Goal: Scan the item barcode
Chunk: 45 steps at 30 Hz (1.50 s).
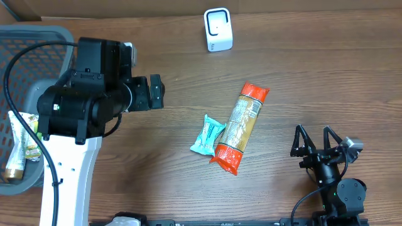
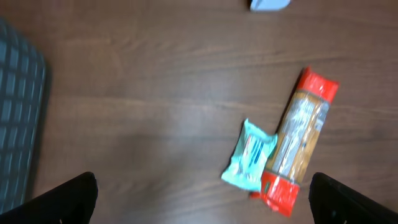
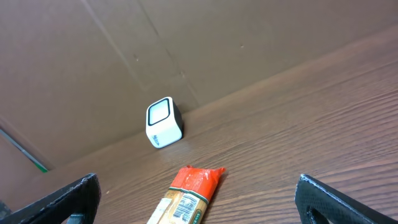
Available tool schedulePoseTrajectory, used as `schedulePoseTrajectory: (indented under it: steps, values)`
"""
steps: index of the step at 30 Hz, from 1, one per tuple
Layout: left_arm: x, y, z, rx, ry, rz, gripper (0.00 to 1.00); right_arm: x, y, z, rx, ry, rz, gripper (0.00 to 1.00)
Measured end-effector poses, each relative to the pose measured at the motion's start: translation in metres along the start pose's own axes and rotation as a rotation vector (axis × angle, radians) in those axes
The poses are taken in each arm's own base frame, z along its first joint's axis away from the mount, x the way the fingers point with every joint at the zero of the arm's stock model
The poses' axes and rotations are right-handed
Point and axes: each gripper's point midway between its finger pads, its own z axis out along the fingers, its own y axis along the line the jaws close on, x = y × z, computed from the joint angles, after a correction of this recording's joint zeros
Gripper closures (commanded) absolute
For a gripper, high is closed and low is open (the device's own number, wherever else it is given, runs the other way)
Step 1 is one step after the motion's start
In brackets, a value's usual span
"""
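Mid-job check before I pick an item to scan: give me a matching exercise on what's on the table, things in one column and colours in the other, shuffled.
Things:
1. scanner
2. long packet
3. small packet
4. basket

Colours:
A. grey mesh
B. teal
C. white
D. red at both ends, tan between

Pairs: 1-C, 2-D, 3-B, 4-A
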Motion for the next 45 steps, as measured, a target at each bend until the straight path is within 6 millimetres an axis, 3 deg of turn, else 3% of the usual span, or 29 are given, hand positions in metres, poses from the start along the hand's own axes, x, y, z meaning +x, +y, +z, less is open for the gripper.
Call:
schedulePoseTrajectory:
  steps: [8,13,18,21,25,27,32,39,45]
  values:
    - [-0.021,-0.008,-0.003,0.047,-0.082,0.014,0.00,0.000,0.000,0.000,0.000,0.000,0.000,0.00]
    - [-0.043,0.006,-0.031,0.048,-0.152,-0.017,0.00,0.000,0.000,0.000,0.000,0.000,0.000,0.00]
    - [-0.067,0.044,-0.074,-0.011,-0.252,-0.101,0.00,0.000,0.000,0.000,0.000,0.000,0.000,0.00]
    - [-0.072,0.074,-0.088,-0.072,-0.283,-0.176,0.00,0.000,0.000,0.000,0.000,0.000,0.000,0.00]
    - [-0.069,0.123,-0.089,-0.167,-0.271,-0.314,0.00,0.000,0.000,0.000,0.001,0.000,0.000,0.00]
    - [-0.061,0.154,-0.087,-0.223,-0.247,-0.437,0.00,0.000,0.000,0.000,0.000,0.000,0.000,0.00]
    - [-0.044,0.209,-0.089,-0.316,-0.230,-0.649,0.00,0.000,0.000,0.000,0.000,-0.001,0.000,0.00]
    - [-0.037,0.235,-0.097,-0.393,-0.254,-0.739,0.00,0.000,0.000,0.000,0.001,0.000,0.000,0.00]
    - [-0.038,0.253,-0.082,-0.437,-0.219,-0.771,0.01,0.000,0.000,0.000,0.001,0.000,0.000,0.00]
